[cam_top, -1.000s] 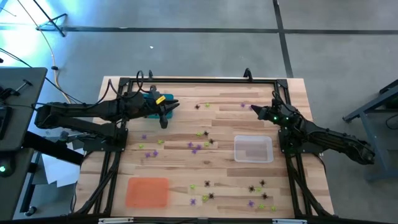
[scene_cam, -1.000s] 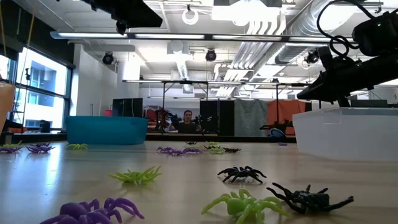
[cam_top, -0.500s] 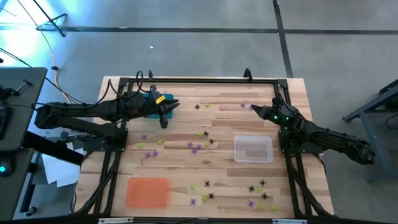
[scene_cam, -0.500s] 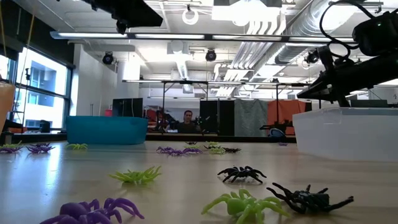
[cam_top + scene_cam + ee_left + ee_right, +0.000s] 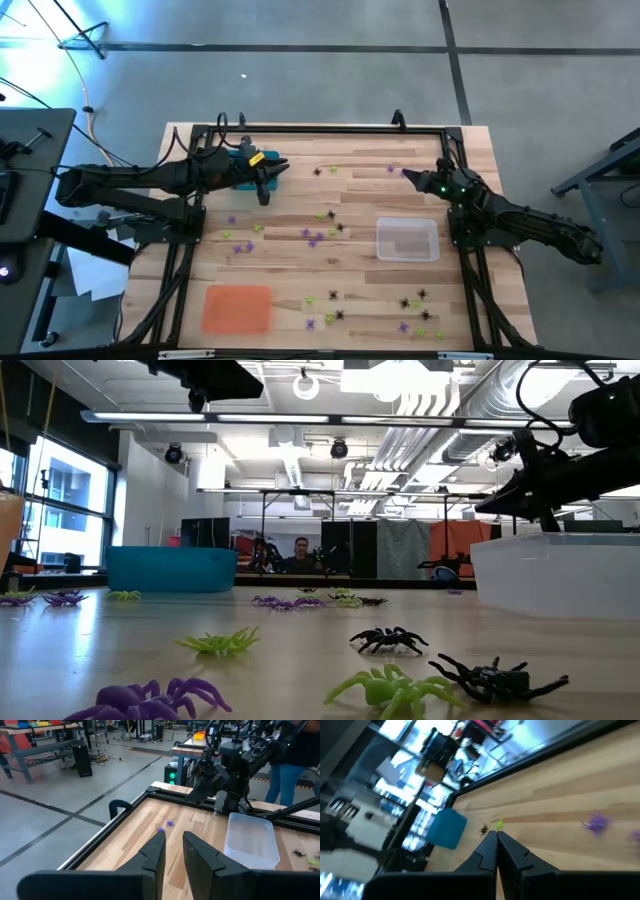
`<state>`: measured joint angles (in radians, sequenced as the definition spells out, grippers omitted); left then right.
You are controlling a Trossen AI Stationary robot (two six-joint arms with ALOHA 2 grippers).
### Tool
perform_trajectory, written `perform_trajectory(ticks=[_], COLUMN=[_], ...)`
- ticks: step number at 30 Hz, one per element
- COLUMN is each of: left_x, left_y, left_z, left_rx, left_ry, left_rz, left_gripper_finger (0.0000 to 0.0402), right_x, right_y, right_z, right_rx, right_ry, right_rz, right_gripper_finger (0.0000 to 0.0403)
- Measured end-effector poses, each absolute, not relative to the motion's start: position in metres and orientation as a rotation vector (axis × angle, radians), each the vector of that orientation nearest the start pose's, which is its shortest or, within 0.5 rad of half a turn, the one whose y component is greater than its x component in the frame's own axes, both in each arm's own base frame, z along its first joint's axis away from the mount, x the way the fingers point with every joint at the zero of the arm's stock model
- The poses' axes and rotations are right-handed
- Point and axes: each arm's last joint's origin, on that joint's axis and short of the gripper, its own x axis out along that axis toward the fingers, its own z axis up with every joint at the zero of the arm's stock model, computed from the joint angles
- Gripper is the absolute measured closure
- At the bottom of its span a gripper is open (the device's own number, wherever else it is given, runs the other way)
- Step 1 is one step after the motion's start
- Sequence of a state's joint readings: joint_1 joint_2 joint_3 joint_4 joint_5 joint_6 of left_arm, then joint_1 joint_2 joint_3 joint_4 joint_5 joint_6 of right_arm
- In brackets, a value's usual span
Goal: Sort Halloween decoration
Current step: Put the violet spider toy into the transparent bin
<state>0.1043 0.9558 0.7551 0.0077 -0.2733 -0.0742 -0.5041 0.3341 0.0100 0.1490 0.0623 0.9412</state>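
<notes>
wooden tabletop (image 5: 280, 270) strewn with small plastic spiders (image 5: 320, 235) in black, yellow-green and purple, mostly across the middle and near right, none in any tray. left tool (image 5: 268, 185) hangs at far left beside the teal tray (image 5: 243, 182), fingers (image 5: 152, 852) a narrow gap apart, nothing between them. right tool (image 5: 408, 176) at far right, above the tabletop, pinched fully together, empty. clear tray (image 5: 407, 239) right of centre; orange tray (image 5: 237, 307) near left.
</notes>
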Motion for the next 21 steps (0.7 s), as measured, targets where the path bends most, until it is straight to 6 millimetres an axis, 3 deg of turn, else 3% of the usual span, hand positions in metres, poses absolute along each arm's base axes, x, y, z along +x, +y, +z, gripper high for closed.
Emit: perform_trajectory(ticks=[2,6,14,21], left_x=[0.212,0.212,0.212,0.211], left_y=[0.03,0.03,0.03,0.03], left_z=[0.311,0.311,0.311,0.31], left_rx=[-0.056,-0.041,-0.014,-0.004], left_ry=[0.18,0.183,0.189,0.198], left_rz=[0.383,0.382,0.38,0.379], left_gripper_finger=[0.0349,0.0348,0.0348,0.0348], right_x=[0.103,0.105,0.11,0.14], right_y=[-0.058,-0.057,-0.064,-0.079], right_z=[0.157,0.189,0.237,0.251], right_rx=[0.901,0.811,0.617,0.622], right_ry=[-0.08,-0.032,0.507,0.656], right_rz=[-0.57,-0.503,-0.746,-0.696], right_gripper_finger=[0.0402,0.0402,0.0399,0.0334])
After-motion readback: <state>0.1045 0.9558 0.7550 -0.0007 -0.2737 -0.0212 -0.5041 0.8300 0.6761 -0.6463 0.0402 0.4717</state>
